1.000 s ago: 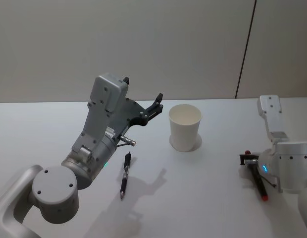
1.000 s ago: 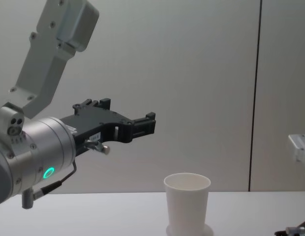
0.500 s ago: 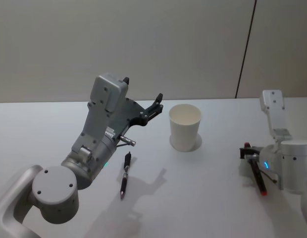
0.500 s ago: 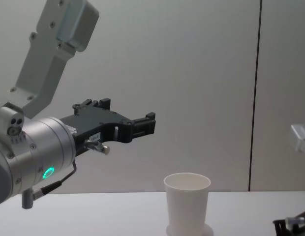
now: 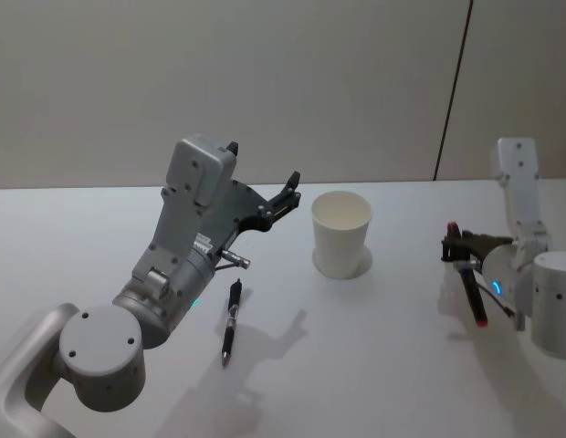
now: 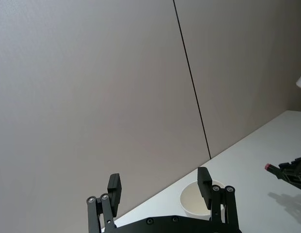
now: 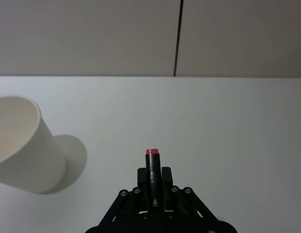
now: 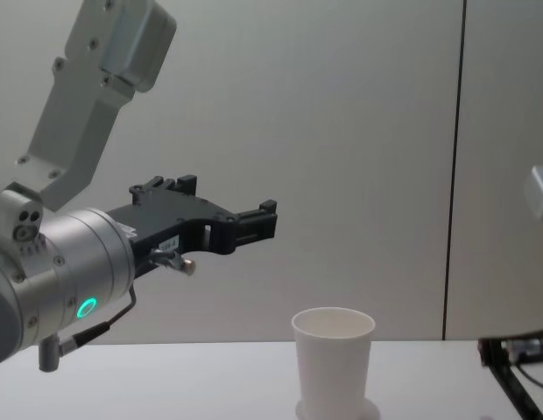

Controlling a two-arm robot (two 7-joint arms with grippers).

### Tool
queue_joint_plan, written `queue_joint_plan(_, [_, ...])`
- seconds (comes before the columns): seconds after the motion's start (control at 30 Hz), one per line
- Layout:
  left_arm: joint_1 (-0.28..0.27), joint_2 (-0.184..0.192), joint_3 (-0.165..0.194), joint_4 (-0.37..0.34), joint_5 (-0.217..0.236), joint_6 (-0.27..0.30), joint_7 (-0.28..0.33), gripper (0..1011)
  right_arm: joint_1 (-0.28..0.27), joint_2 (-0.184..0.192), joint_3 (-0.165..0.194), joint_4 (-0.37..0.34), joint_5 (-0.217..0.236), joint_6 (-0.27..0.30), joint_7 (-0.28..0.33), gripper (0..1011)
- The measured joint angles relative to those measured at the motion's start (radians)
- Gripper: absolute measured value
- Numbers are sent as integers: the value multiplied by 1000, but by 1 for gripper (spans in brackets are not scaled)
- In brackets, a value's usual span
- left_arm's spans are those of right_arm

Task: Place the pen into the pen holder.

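A: Where's the pen (image 5: pixel 470 290)?

B: Head view, right side, mid-height. R gripper (image 5: pixel 459 248) is clamped on it near the upper end. A red end pokes past the fingers, and the body slants down and to the right toward the table (image 5: pixel 374 365). Can't tell if the low tip touches.

A: R wrist view agree?

B: Yep. Pen is pinched btw the fingers at bottom ctr, red end pointing out over bare table.

A: Cup (image 5: pixel 341 235)?

B: Upright on the table at frame ctr in head view, mouth up. It's well apart from the pen, to the pen's left. In chest view it's at bottom ctr, w/ the pen a thin slanted line in the lower right corner.

A: L gripper (image 5: pixel 263 161)?

B: Up off the table, left of ctr in head view, just left of the cup's rim in frame. Fingers are spread wide w/ nothing btw them. Chest view has it above and left of the cup.

A: Anything else?

B: A 2nd pen (image 5: pixel 230 321) lies flat on the table, below and left of the cup, beside the L arm.
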Motion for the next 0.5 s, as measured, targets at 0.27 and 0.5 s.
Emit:
queue_joint_plan(0.27, [0,0,0,0,0,0,0,1000,-17,4,1,-44,0,-88,32,158])
queue_joint_plan(0.5, [0,0,0,0,0,0,0,1000,-23,4,1,-73,13,-191,67,158])
